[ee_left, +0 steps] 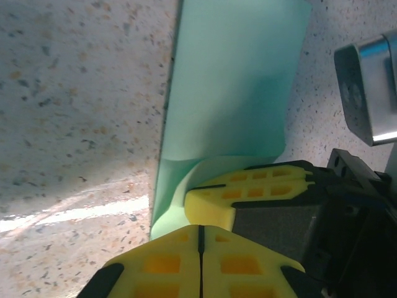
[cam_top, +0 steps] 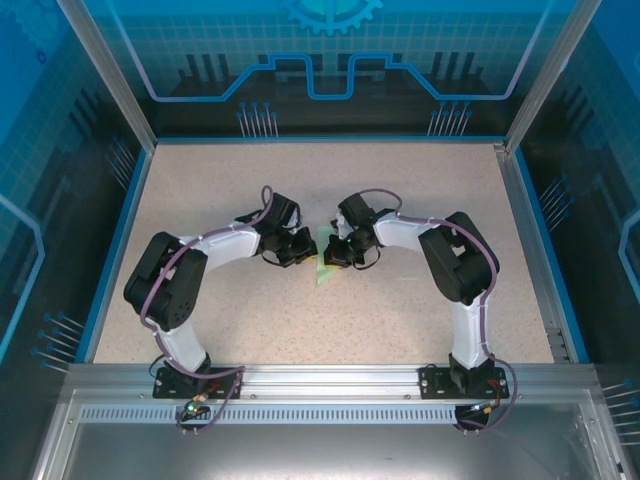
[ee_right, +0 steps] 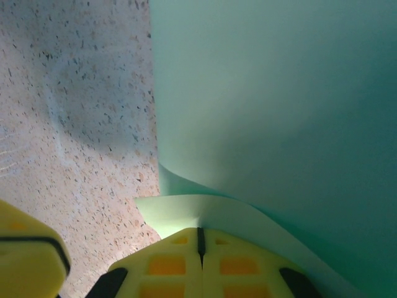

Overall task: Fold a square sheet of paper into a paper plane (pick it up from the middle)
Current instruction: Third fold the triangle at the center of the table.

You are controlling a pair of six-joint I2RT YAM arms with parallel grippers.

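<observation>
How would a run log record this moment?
folded paper: on table | right tool: shut on its lifted edge | left tool: shut, at its edge

smooth matt paper (ee_left: pixel 229 81), speckled matt table (ee_left: pixel 74 93)

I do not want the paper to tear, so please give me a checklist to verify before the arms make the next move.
1. Left gripper shut: ok.
2. Right gripper shut: ok.
3. Folded paper really pinched: cannot tell.
4. Paper flat on the table: not ok, its near edge curls up by the right gripper.
5. Room between the grippers: not ok, they crowd together over the paper.
</observation>
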